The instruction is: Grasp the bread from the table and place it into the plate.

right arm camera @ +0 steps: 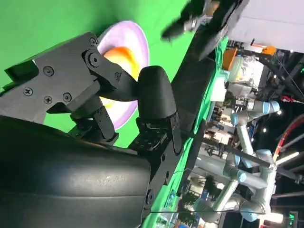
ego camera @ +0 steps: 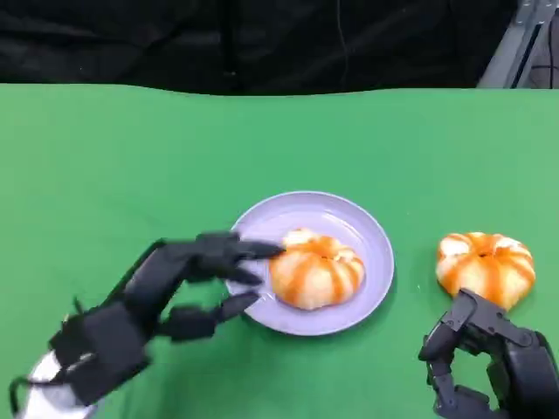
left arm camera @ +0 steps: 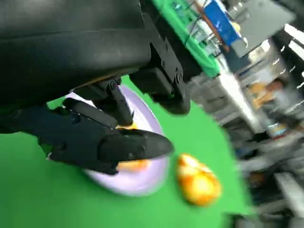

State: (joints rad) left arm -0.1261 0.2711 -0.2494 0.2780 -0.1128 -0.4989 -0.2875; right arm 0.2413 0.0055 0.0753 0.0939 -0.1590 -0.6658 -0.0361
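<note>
Bread appears twice on the green table [ego camera: 105,157]. At the lower left of the head view, the left hand [ego camera: 188,284] reaches toward the centre, fingers spread apart and holding nothing, its fingertips [ego camera: 262,250] over the rim of a lavender plate [ego camera: 367,229]. One orange-striped bread roll [ego camera: 316,269] lies inside that plate, at the frame's centre. Right of the plate, apart from it, a second bread roll [ego camera: 486,266] sits on the table. At the lower right, the right hand [ego camera: 489,353] is just below that roll, fingers closed, gripping nothing.
</note>
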